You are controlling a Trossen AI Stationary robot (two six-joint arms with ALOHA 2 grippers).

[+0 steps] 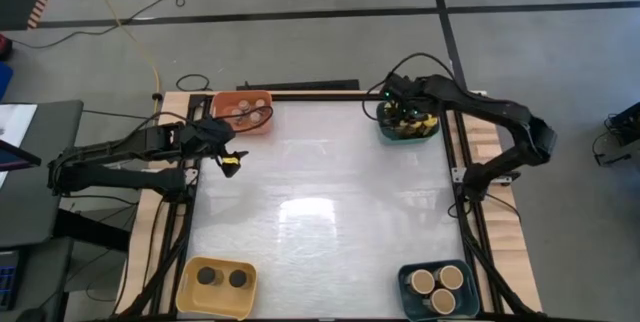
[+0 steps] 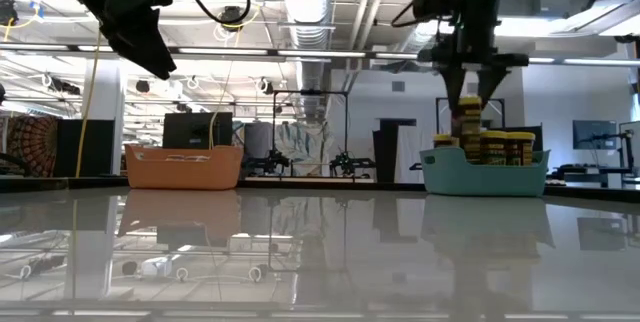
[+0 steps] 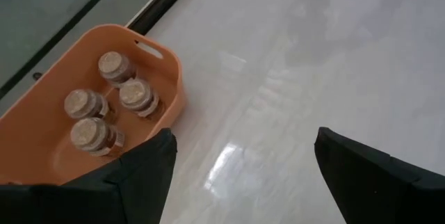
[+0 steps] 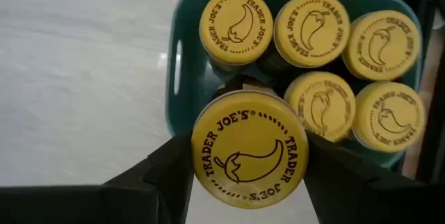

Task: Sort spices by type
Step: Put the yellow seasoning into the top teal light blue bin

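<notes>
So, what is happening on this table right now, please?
The robot is sorting spice jars into bins. The right hand holds a yellow-lidded jar above the teal bin, where five similar jars already stand. The left hand is open and empty near the orange bin, which has four grey-topped jars.

the left arm reaches in from the desk's left edge, stretched nearly level, its dark two-finger left hand (image 1: 228,154) hanging above the surface with fingers (image 3: 139,175) spread wide and nothing between them. the right arm bends at the elbow and folds back toward the far right corner, its right hand (image 1: 405,112) pointing down, fingers clamped on a yellow-lidded jar (image 4: 248,147).
</notes>
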